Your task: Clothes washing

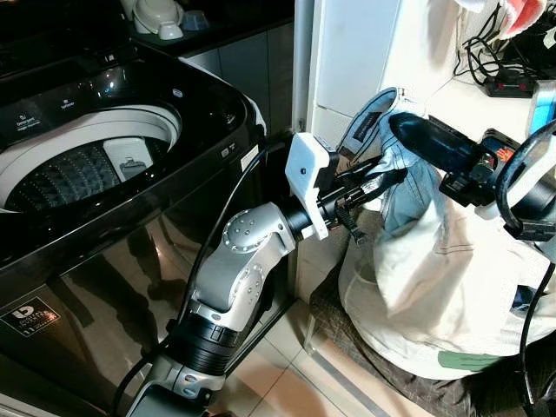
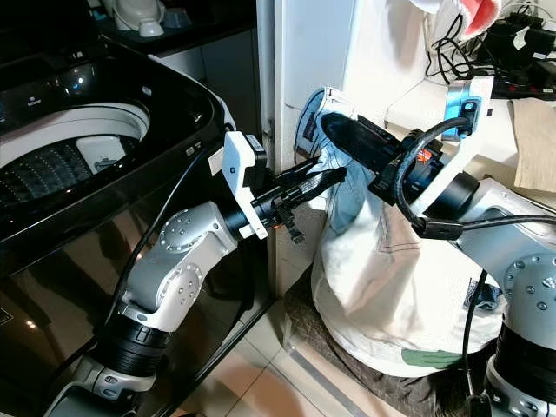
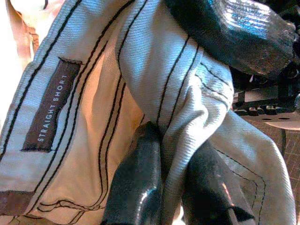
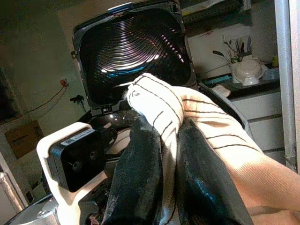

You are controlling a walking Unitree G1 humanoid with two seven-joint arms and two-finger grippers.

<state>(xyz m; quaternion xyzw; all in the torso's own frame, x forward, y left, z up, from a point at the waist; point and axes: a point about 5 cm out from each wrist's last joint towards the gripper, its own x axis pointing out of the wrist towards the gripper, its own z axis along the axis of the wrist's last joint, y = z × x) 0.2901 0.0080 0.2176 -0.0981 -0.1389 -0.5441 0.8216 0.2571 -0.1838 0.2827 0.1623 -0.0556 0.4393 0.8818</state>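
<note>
You get bright, even indoor light in both head views, sharp through the middle. The glossy black top-loading washing machine [image 1: 130,174] throws white glare spots along its rim and mirrors the silver left arm on its dark front panel. The white wall [image 2: 382,52] beside it is nearly blown out. In the left wrist view the pale blue denim shorts with dark stitching [image 3: 154,93] sit very close and slightly soft, with a warm orange cast. Your right wrist view is dim and yellowish; the raised dark machine lid [image 4: 136,51] shows rainbow ripple reflections, and the black fingers [image 4: 140,173] blur in the foreground.
</note>
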